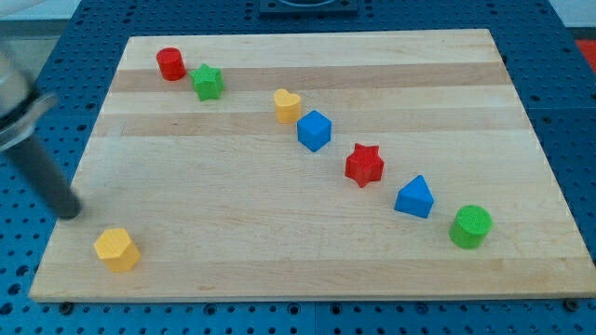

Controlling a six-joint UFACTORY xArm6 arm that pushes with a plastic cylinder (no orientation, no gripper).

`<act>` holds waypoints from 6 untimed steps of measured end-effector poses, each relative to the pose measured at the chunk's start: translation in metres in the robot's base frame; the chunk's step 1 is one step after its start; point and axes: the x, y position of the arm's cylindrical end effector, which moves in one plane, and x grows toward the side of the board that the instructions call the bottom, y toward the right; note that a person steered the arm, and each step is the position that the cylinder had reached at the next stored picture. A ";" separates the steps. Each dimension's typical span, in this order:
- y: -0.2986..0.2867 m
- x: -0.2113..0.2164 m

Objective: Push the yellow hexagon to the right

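The yellow hexagon point(117, 248) sits near the bench's point(279, 242) bottom-left corner. My tip point(71, 214), seemingly just inside the left edge, stands up-left of it, apart. No pincer shows.

Wooden worktop point(279, 251) carries red cylinder point(170, 63), green star point(208, 82), yellow heart point(287, 105), blue cube point(314, 130), red star point(364, 165), blue triangle point(414, 198), green cylinder point(470, 226), yellow hexagon point(116, 248) near the view's bottom left.

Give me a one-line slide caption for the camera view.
My tip sits up-left of the yellow hexagon; seven other blocks run diagonally across the board.
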 end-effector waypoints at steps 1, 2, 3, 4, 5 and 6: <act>0.026 0.052; 0.073 0.043; 0.022 0.029; 0.071 0.025; 0.164 0.030; 0.169 0.027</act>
